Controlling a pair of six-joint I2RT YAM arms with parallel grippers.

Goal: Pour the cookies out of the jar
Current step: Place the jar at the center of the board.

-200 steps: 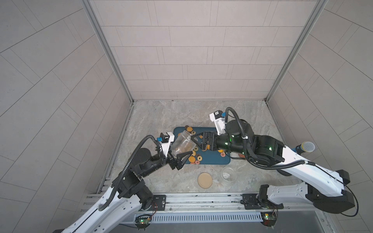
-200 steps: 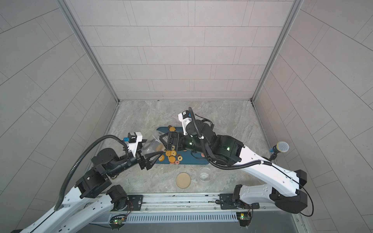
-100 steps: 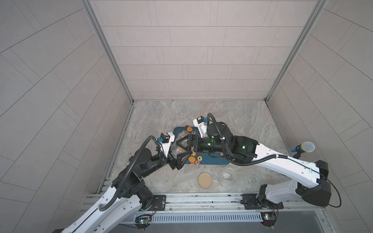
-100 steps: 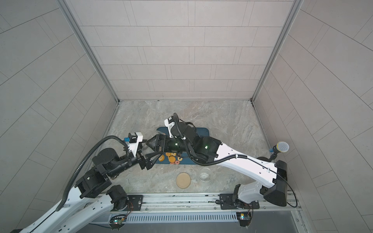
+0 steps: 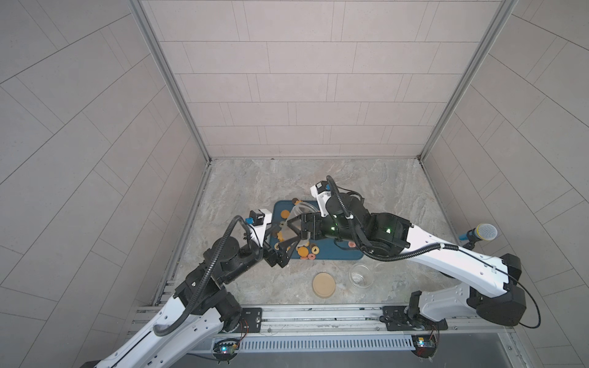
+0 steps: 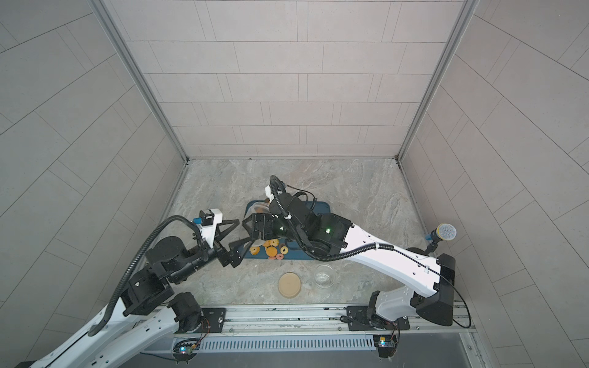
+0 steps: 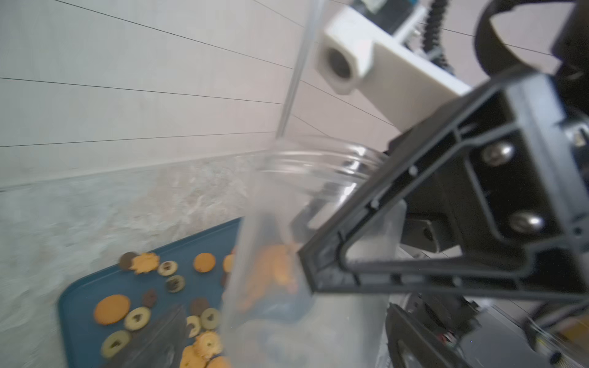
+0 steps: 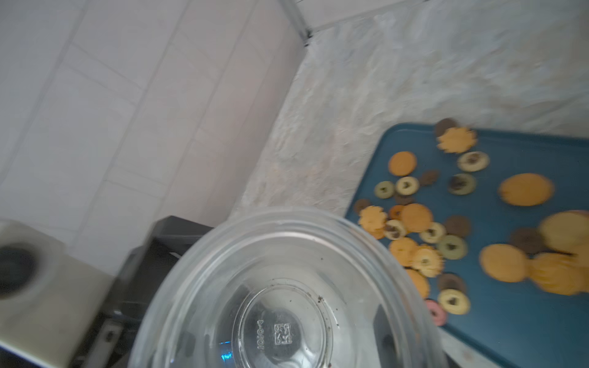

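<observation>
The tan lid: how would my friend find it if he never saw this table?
Find the blue tray of cookies on the marble table, then look toward the metal rail. The tan lid lies flat there, beside a small clear jar. It is a plain beige disc, bigger than any cookie; the jar is see-through.

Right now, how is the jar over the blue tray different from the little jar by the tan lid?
The tilted jar is held up, leaning over the blue tray; the little jar stands upright on the table. Cookies lie on the tray by the tilted jar; none lie by the little jar. Both are clear.
</observation>
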